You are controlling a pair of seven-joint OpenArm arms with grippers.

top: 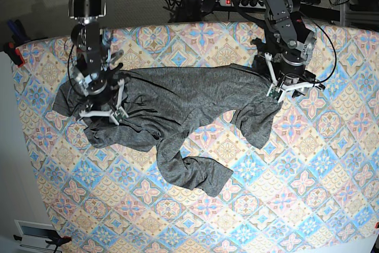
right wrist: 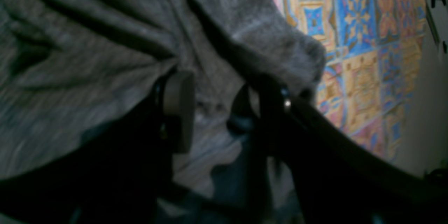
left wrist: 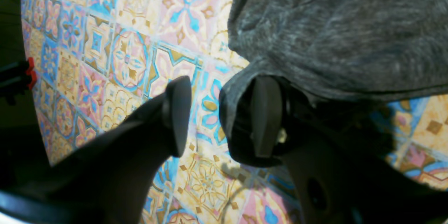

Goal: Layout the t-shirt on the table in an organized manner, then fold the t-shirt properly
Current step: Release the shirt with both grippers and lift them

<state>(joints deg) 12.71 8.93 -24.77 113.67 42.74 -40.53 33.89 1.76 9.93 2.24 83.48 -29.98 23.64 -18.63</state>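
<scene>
Between both claws, the t-shirt (top: 177, 111)

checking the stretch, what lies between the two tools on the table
In the base view, the t-shirt spans the whole gap from the right tool to the left tool, wrinkled, over the table.

1. T-shirt (top: 177, 105): dark heather grey, wrinkled, stretched across the table's far half, one bunched part trailing toward the middle.
2. Table (top: 296, 194): pastel blue, pink, cream diamond-tile cloth.
</scene>
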